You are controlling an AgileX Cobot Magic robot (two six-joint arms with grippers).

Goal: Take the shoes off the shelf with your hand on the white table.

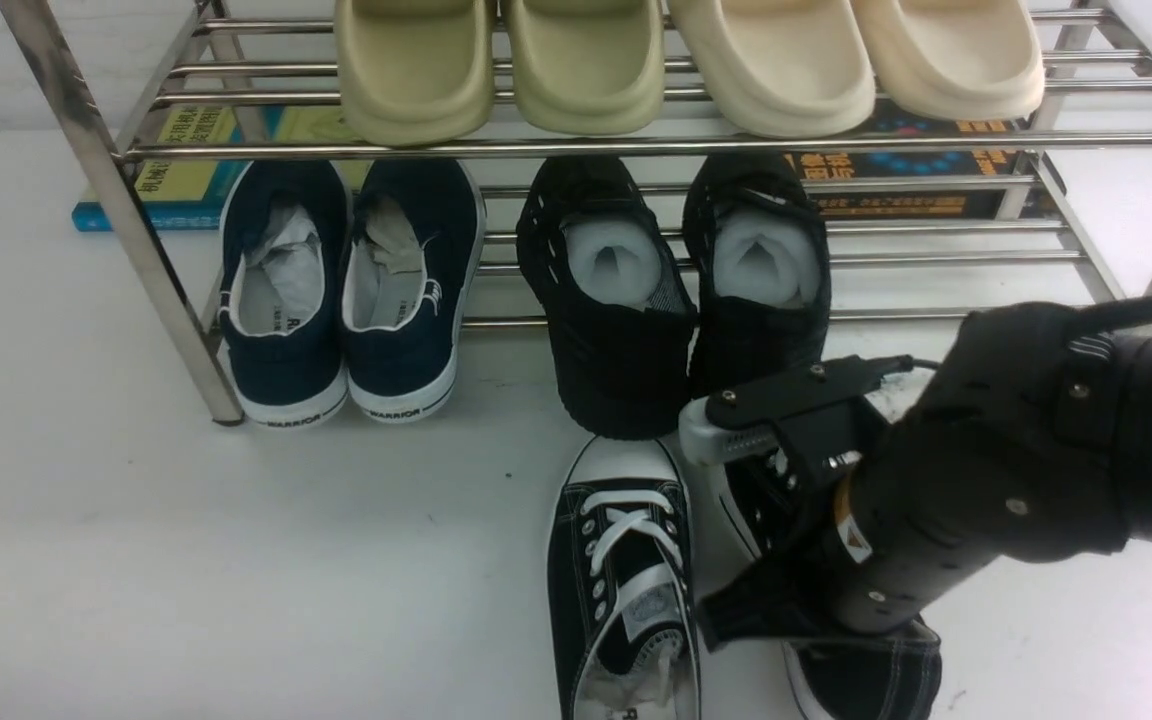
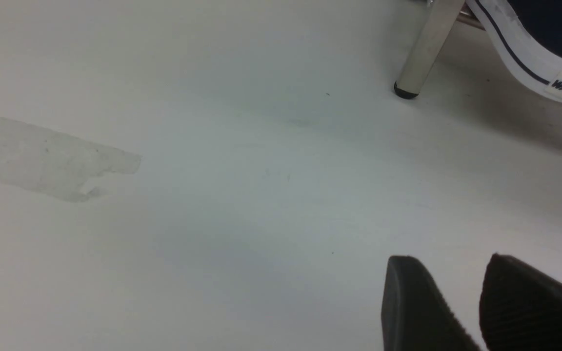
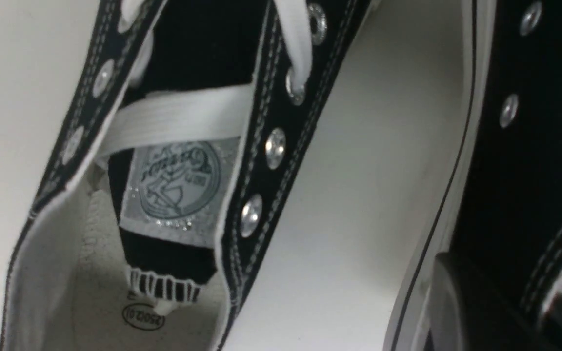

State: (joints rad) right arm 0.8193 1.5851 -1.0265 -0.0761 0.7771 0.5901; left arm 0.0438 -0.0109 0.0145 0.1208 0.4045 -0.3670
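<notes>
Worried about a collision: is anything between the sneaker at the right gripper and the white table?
Nothing visible does. The right gripper seems shut on that sneaker, by its wall, clear of the shelf. Bare white table shows around it, and its mate lies beside it, apart.

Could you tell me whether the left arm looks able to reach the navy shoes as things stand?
Probably yes: the left pincer is low over the white table, short of the shelf leg, and a navy shoe has its heel just past it with nothing between.
</notes>
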